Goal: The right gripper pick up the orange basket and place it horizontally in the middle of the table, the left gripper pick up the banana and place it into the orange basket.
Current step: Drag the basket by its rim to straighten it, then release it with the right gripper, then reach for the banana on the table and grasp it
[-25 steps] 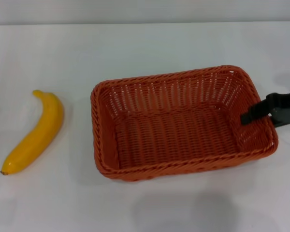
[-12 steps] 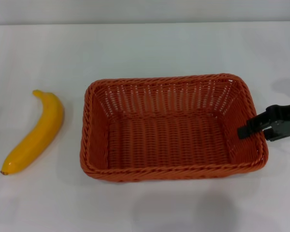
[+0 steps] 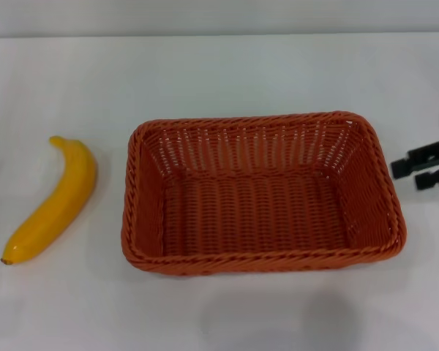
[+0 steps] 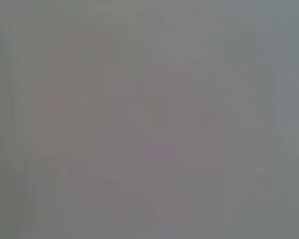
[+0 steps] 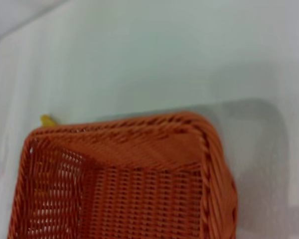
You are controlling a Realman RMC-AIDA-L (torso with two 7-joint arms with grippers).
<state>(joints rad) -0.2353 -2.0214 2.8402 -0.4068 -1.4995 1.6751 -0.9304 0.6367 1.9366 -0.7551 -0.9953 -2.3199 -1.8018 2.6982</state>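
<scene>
The orange basket (image 3: pixel 262 191) lies flat and empty on the white table (image 3: pixel 219 73), its long side running left to right near the middle. My right gripper (image 3: pixel 422 170) hovers just off the basket's right rim, open, with nothing between its fingers. The right wrist view looks down on the orange basket (image 5: pixel 129 174) and catches a sliver of the banana (image 5: pixel 47 120) past it. The yellow banana (image 3: pixel 53 199) lies on the table well left of the basket, dark tip toward the front. The left gripper is out of view; the left wrist view shows only plain grey.
Bare white tabletop (image 3: pixel 219 314) surrounds the basket on all sides, with a gap between the banana and the basket's left rim. A grey wall edge (image 3: pixel 219 16) runs along the back of the table.
The basket was swung level and set down flat a second ago. Since half a second ago my right gripper has let go of the right rim and drawn back to the right.
</scene>
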